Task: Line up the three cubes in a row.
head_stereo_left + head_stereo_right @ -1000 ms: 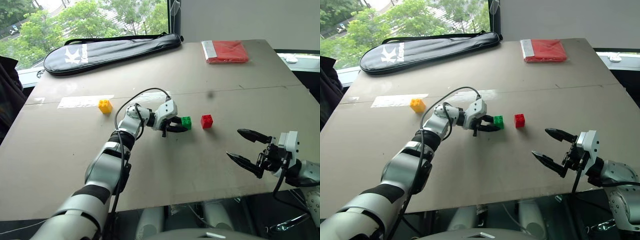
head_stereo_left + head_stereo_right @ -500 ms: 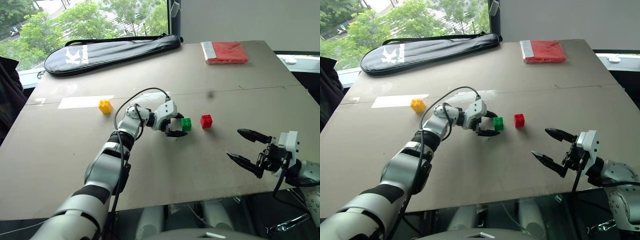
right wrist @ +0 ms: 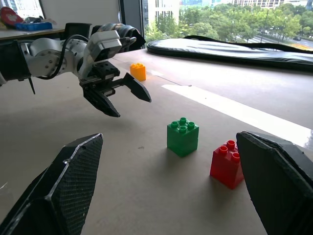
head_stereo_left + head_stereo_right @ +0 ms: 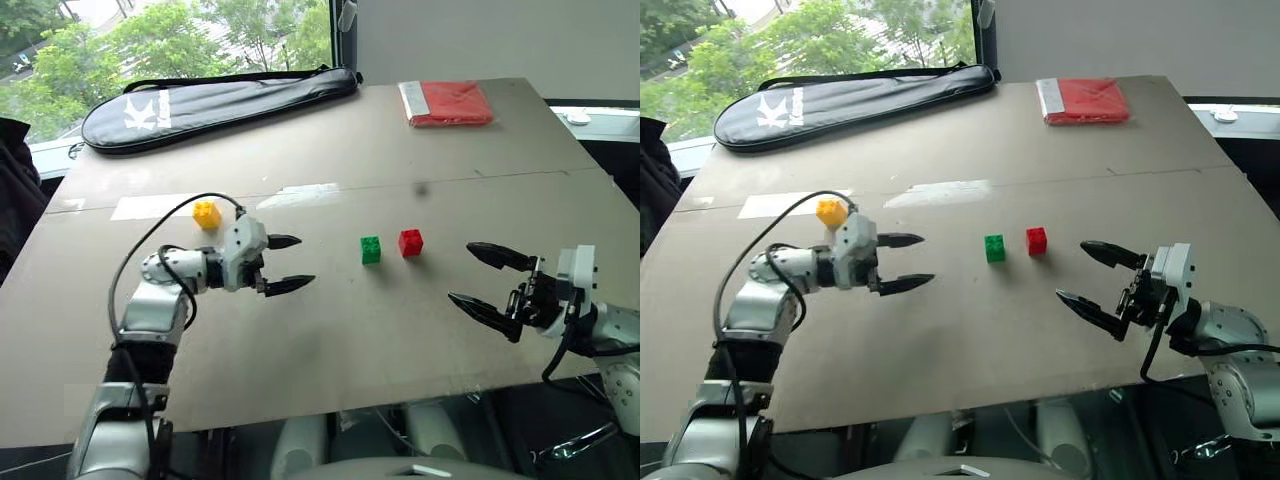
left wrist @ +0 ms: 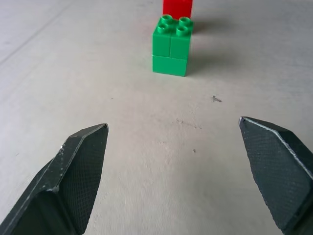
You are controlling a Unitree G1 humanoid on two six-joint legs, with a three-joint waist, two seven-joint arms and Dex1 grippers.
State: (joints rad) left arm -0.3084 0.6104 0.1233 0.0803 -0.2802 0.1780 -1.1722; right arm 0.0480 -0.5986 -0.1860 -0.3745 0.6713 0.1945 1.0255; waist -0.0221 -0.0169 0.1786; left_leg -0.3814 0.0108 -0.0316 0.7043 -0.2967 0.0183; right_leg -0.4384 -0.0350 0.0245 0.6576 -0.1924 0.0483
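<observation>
Green cube [image 4: 371, 250] and red cube [image 4: 411, 243] sit paired mid-counter; yellow cube [image 4: 207, 214] lies well apart, near your left gripper [image 4: 285, 263]. Both jaws released — a careless sweep fetching yellow could scatter the pair.

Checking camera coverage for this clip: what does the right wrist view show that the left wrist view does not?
Right wrist view alone: the small yellow plastic studded brick, the long black zipped bag and the open left gripper seen from outside. Left wrist view alone: that gripper's own black fingers up close. Both: the green studded brick, the red studded brick and the grey tabletop.
</observation>
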